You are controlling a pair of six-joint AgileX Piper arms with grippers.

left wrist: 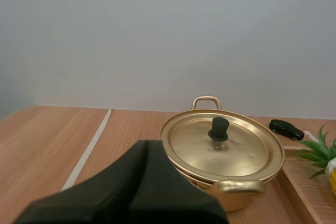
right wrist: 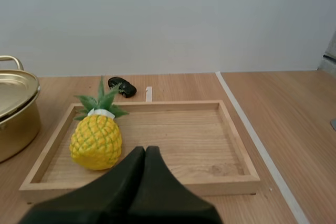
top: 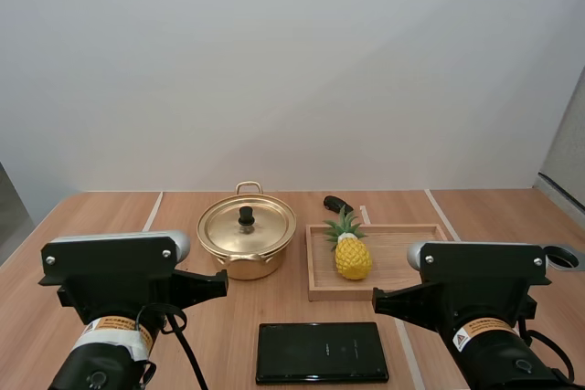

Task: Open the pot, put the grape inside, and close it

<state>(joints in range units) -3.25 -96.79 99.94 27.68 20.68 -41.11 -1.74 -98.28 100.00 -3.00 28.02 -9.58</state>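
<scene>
Now, left pincer [left wrist: 147, 143]: narrow, both black fingers pressed together into one dark wedge, gripping nothing; it hangs on the near side of the pot and points at it without touching.
Right pincer [right wrist: 145, 149]: narrow as well, fingers together in one wedge, nothing between them; it hangs by the near rim of the tray, pointing across it, just to the right of the pineapple.
Pot [top: 245, 268]: gold-coloured metal, standing upright on the surface [top: 110, 216], in front of the left arm and just to the left of the tray, with a small gap between the two.
Lid [left wrist: 244, 153]: seated flat on the pot, its rim meeting the pot's rim all the way round as far as can be seen.
Knob [left wrist: 219, 128]: small and black, upright at the lid's centre.
Handles: one loop handle [top: 249, 187] on the pot's far side, one near handle [left wrist: 239, 186] on the side toward the arms.
Pineapple [right wrist: 96, 142]: yellow with a green crown, inside the tray in its left half, crown toward the far rim; whether it stands or lies cannot be told.
Tray [right wrist: 184, 137]: shallow, wooden, rectangular, flat on the surface in front of the right arm.
Toy car [right wrist: 122, 86]: small, black, on the surface just beyond the tray's far left corner.
Black slab [top: 322, 352]: flat, glossy, rectangular, lying between the two arms, nearer than the pot and tray.
</scene>
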